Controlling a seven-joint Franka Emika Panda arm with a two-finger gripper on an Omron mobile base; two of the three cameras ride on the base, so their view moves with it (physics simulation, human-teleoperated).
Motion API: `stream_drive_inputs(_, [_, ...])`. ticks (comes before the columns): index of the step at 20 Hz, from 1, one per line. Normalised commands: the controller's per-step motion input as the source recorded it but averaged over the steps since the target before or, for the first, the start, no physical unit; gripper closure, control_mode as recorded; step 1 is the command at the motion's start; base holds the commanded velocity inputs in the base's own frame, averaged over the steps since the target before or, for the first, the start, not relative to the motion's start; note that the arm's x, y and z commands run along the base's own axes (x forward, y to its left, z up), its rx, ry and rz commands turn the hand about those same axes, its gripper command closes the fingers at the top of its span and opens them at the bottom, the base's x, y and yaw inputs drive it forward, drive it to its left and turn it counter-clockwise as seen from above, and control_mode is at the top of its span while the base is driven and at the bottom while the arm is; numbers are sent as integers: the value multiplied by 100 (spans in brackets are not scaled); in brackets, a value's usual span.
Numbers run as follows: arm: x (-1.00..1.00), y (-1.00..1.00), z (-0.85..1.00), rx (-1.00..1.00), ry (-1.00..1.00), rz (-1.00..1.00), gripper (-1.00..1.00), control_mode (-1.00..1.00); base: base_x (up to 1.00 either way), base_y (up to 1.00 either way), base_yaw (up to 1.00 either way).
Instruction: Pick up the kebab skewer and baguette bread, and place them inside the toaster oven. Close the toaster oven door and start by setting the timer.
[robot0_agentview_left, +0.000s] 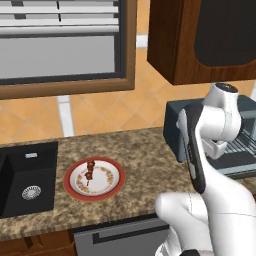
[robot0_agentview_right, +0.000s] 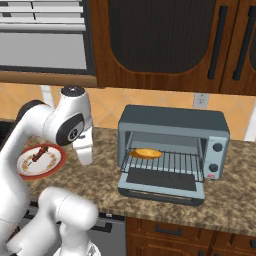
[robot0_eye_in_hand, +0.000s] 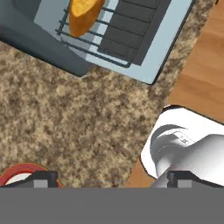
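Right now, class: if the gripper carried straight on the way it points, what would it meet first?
Most likely the bare granite counter. The gripper points downward, jaws open and empty, between the plate and the toaster oven. Depth is unclear, but nothing seems to lie in between.

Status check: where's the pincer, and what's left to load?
Pincer open, empty, over the counter. Baguette bread on toaster oven rack, door down. Kebab skewer on red-rimmed plate, path unobstructed.

The arm bends over the counter (robot0_agentview_right: 235, 210), wrist turned down; its pincer (robot0_agentview_right: 85, 156) hangs with jaws wide apart, holding nothing.
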Motion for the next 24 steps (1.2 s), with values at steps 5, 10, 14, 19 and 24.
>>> stream_drive_inputs(5, [2,100,0,-4,27,34,-100,-100,0,0,0])
stream_drive_inputs(10, [0,100,0,-16,20,26,-100,-100,0,0,0])
stream_drive_inputs(14, [9,100,-3,-16,14,24,-100,-100,0,0,0])
stream_drive_inputs(19, [33,75,-36,-3,3,31,-100,-100,0,0,0])
stream_drive_inputs(24, [66,40,-50,8,0,45,-100,-100,0,0,0])
